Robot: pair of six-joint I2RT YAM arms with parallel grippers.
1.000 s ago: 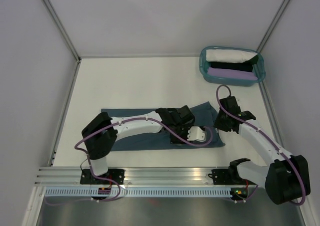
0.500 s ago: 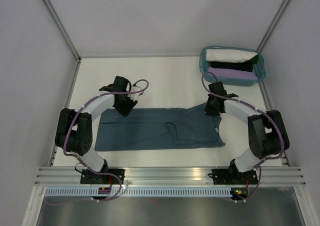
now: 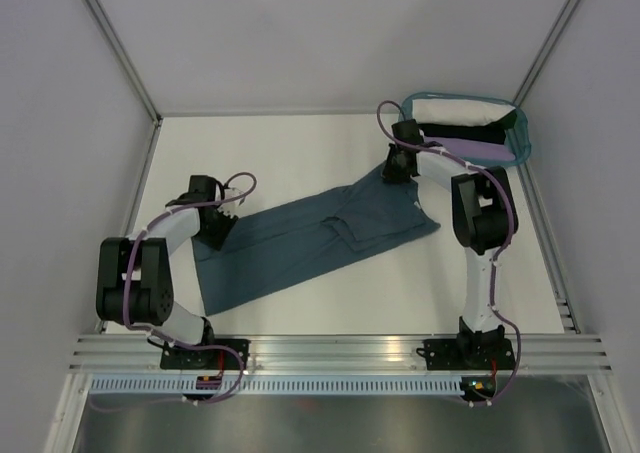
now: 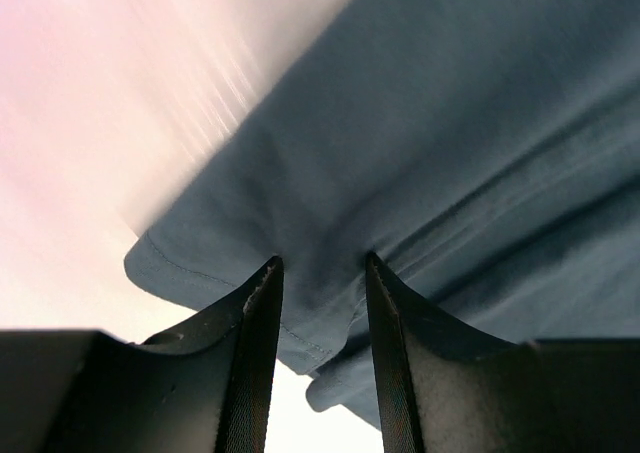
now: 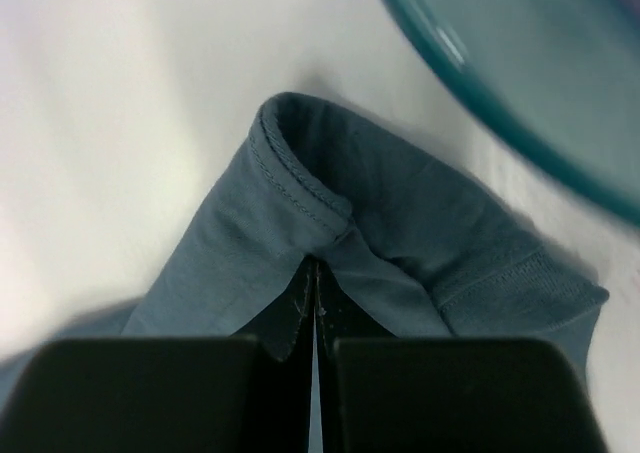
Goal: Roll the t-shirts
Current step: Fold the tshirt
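Looking down from the top camera, I have the shirt [image 3: 320, 238] spread flat on the table [image 3: 300, 153] as a long slanted strip. One end sits just beside the basket [image 3: 521, 141] and the other lies well apart from it. Inside the basket a white bundle [image 3: 460, 110], a black bundle [image 3: 455, 131] and a lilac bundle [image 3: 480, 151] lie side by side.

My right gripper [image 5: 316, 273] is at the end next to the basket. Its fingers are pressed together on a stitched edge of the cloth, which puckers into a small hood just beyond them. My left gripper [image 4: 320, 273] is at the end farthest from the basket. Its fingers stand partway apart with a bunch of hem in the gap, and I cannot tell whether they bite it or only straddle it.

I judge this cloth light, thin and limp. It will sag, crease and stretch rather than hold a shape, and a pull from one point should drag it askew. It doesn't look fragile, and I expect it to slide over the table without much fight. To my mind the best holds are the doubled, sewn edges, the hem and sleeve cuff, where the fabric is thickest and a pinch is least likely to slip. For rolling I'd want both grips on one short end, spread apart.

No brand, tag or writing is readable in any view.
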